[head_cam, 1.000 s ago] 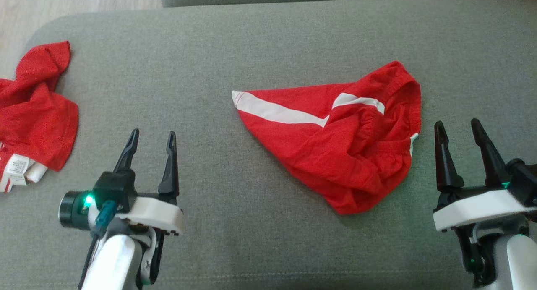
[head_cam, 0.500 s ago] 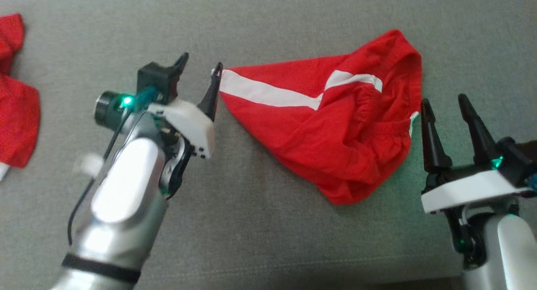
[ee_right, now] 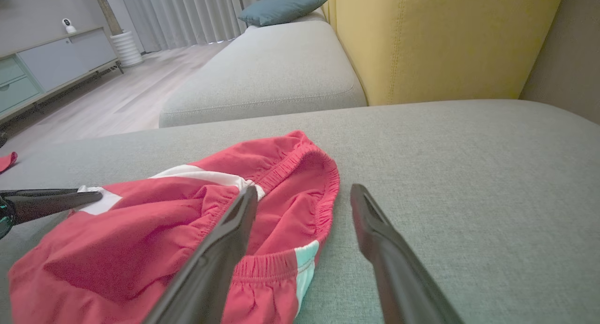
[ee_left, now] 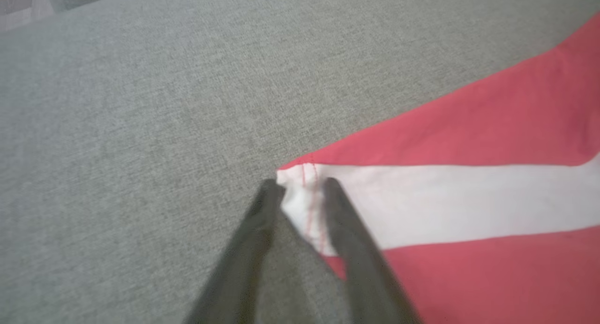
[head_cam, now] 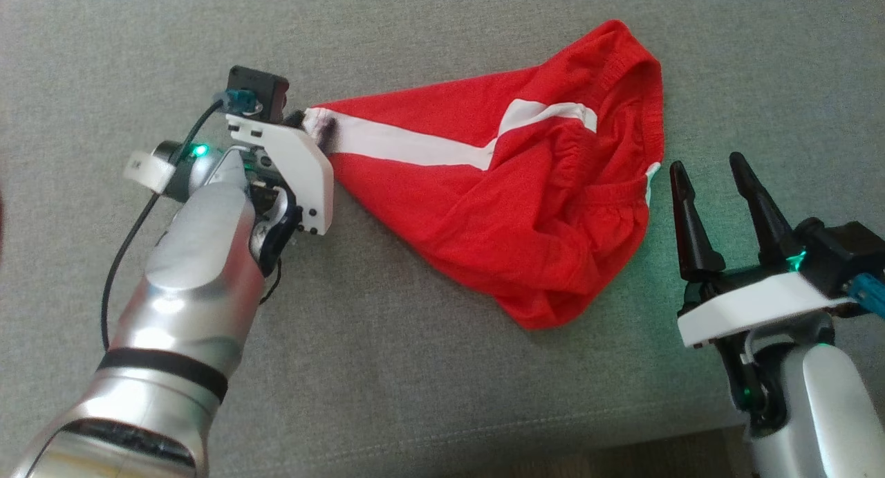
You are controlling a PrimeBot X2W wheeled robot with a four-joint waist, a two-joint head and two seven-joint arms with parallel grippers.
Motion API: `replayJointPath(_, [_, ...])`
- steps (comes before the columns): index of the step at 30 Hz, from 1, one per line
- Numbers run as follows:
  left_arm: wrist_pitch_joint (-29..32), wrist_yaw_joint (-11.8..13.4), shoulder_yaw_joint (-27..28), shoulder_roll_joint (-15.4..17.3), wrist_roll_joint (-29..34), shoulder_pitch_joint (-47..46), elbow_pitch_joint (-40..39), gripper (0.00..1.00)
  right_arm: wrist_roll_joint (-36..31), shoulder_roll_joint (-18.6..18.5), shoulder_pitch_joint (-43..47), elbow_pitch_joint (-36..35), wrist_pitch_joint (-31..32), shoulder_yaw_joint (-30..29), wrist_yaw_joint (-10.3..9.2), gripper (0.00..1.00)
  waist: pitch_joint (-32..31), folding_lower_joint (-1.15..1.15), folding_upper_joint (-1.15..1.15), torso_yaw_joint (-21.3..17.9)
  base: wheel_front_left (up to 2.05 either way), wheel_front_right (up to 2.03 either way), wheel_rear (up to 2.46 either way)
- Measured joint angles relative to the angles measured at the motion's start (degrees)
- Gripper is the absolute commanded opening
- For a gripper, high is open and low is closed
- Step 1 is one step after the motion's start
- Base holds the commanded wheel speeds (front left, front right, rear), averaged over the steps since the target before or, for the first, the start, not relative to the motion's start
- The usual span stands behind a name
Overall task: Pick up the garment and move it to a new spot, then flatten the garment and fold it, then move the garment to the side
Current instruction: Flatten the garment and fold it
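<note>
The garment (head_cam: 511, 208) is a pair of red shorts with a white stripe, lying crumpled on the grey sofa seat (head_cam: 429, 367). My left gripper (head_cam: 319, 122) is down at its left corner. In the left wrist view the two dark fingers (ee_left: 333, 207) straddle the white hem corner (ee_left: 300, 197) of the garment (ee_left: 468, 202) with a gap still between them. My right gripper (head_cam: 706, 163) stands open just right of the shorts, touching nothing. In the right wrist view its fingers (ee_right: 304, 191) frame the elastic waistband of the garment (ee_right: 164, 230), and a left finger (ee_right: 51, 202) lies at the far corner.
The seat's front edge (head_cam: 484, 443) runs along the bottom of the head view. A yellow backrest (ee_right: 445, 38), a second grey cushion (ee_right: 267, 75) and a teal pillow (ee_right: 281, 7) lie beyond. A bit of red cloth (ee_right: 7, 161) shows at the far left.
My left arm has reached forward and right to the shorts' left corner, and its fingers have narrowed around the white hem. The head camera has tilted down. The right gripper stays open.
</note>
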Motion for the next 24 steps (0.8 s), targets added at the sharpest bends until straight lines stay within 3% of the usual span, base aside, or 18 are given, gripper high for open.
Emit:
replayJointPath(11, [-3.3, -1.5, -2.8, -1.1, 0.0, -1.1, 2.2, 0.0, 4.9, -7.1, -7.8, 7.0, 5.2, 4.3, 0.0, 1.0, 0.5, 0.0, 0.0, 1.6, 0.0, 0.0, 0.0])
replayJointPath(24, [-8.3, -2.0, -6.2, -2.7, 0.0, -2.9, 2.2, 0.0, 13.7, -16.7, -23.4, 14.3, 17.7, 19.7, 0.0, 1.0, 3.3, 0.0, 0.0, 5.5, 0.0, 0.0, 0.0])
